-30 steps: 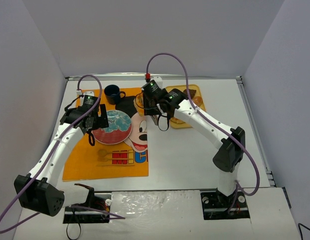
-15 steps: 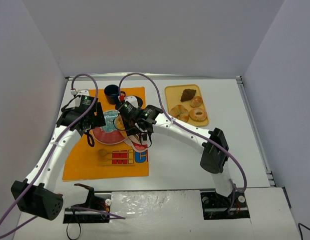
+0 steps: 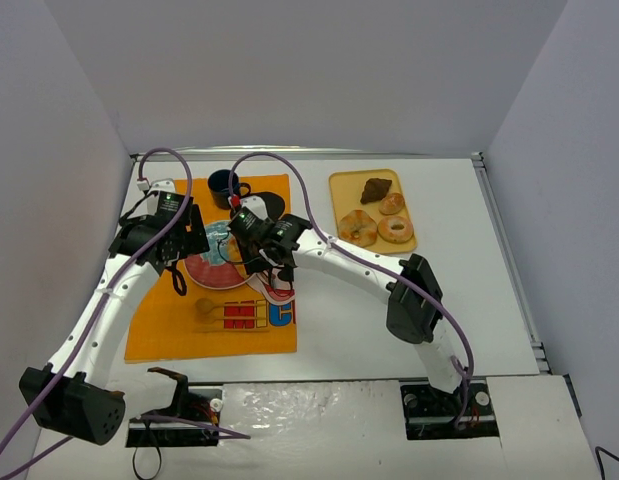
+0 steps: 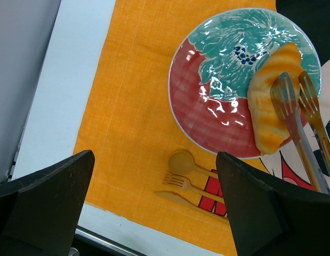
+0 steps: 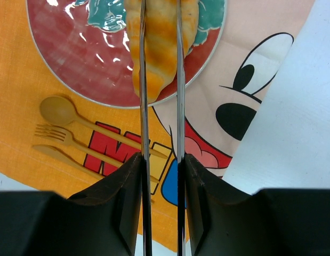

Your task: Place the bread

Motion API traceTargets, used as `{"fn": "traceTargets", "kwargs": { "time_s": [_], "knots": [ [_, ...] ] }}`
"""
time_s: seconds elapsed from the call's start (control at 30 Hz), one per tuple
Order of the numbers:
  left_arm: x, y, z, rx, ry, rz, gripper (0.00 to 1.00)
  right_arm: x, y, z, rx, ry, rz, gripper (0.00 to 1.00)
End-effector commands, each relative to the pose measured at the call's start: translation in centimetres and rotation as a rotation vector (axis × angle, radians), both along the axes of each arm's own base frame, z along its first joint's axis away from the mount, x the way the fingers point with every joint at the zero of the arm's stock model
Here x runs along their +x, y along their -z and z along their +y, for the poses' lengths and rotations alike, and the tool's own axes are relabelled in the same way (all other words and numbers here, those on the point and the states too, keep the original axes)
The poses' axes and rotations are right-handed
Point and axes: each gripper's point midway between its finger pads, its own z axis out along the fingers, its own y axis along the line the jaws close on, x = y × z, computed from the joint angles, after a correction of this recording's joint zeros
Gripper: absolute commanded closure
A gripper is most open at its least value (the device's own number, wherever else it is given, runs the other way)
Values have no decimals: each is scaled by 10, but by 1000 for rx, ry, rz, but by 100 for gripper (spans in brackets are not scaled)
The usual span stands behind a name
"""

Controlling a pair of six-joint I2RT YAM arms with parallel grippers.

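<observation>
My right arm is no longer at the tray (image 3: 339,190), well right of the plate (image 4: 207,122). My right hand (image 5: 160,181) now hangs over the plate's right rim, clamped on the tongs (image 4: 300,122), whose blades pinch the bread (image 4: 271,101). The bread lies over the plate's right side, one tip past the rim; I cannot tell whether it touches the glaze. I judge the carry done and only the release left. My left hand (image 3: 181,255) hovers left of the plate, fingers apart and empty.
</observation>
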Motion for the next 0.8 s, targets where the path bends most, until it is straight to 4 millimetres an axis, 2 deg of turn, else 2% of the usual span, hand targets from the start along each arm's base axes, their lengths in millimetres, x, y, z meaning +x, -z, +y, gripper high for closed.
{"fn": "traceTargets", "kwargs": {
  "time_s": [0.0, 0.27, 0.4, 0.63, 0.77],
  "knots": [
    [6, -25, 3, -7, -21, -85, 3, 13, -26, 20, 80, -3, -75, 95],
    [8, -23, 2, -9, -17, -81, 3, 12, -30, 22, 88, -9, -78, 61],
    [8, -23, 2, -10, -18, -83, 3, 12, -31, 22, 91, -12, -79, 50],
    [9, -22, 2, -13, -16, -82, 3, 11, -40, 20, 98, -12, -86, 47],
    [9, -22, 2, -12, -16, -79, 3, 10, -56, 19, 128, -10, -99, 46]
  ]
}}
